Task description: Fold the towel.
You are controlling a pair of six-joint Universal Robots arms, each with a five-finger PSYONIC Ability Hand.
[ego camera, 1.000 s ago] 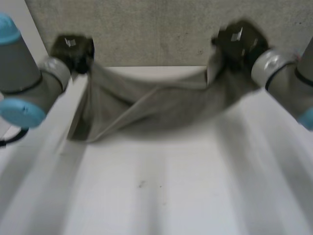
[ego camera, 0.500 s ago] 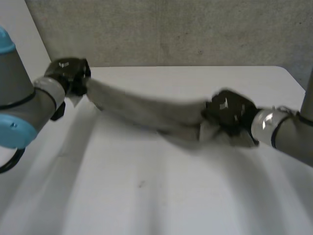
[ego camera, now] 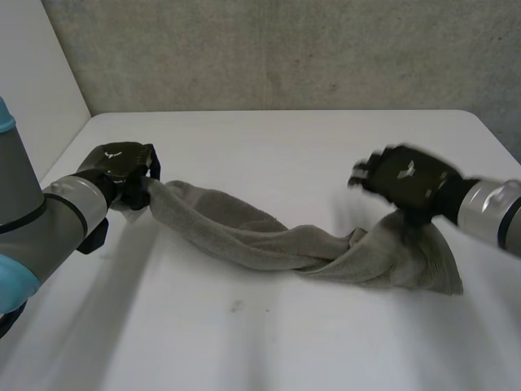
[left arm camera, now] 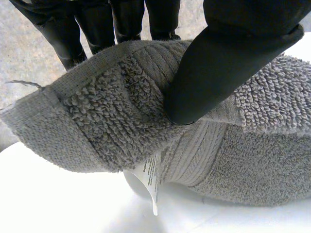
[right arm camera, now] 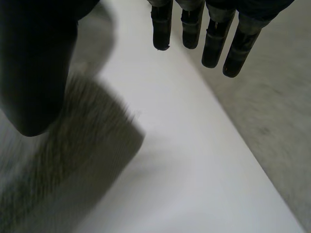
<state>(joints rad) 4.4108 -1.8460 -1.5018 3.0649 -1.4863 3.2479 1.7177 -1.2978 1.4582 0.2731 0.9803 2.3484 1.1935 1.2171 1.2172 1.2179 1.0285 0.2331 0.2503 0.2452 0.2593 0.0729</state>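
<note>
A grey towel (ego camera: 269, 240) lies bunched and twisted across the white table (ego camera: 269, 342), running from my left hand to a flat corner below my right hand. My left hand (ego camera: 122, 171) is shut on the towel's left end; in the left wrist view its thumb (left arm camera: 218, 68) presses the hemmed edge of the towel (left arm camera: 107, 121) against the fingers, and a white label (left arm camera: 151, 177) hangs down. My right hand (ego camera: 403, 181) hovers open just above the towel's right end, holding nothing. In the right wrist view its fingers (right arm camera: 214, 34) are straight, and the towel's corner (right arm camera: 63, 160) lies under the thumb.
A grey wall (ego camera: 285, 49) stands behind the table's far edge. The table's far edge runs beyond my right hand, with the grey wall behind it. Bare tabletop stretches in front of the towel.
Both hands have come down from a raised hold at the back. The towel has dropped from hanging onto the table. My right hand has let go of its end.
</note>
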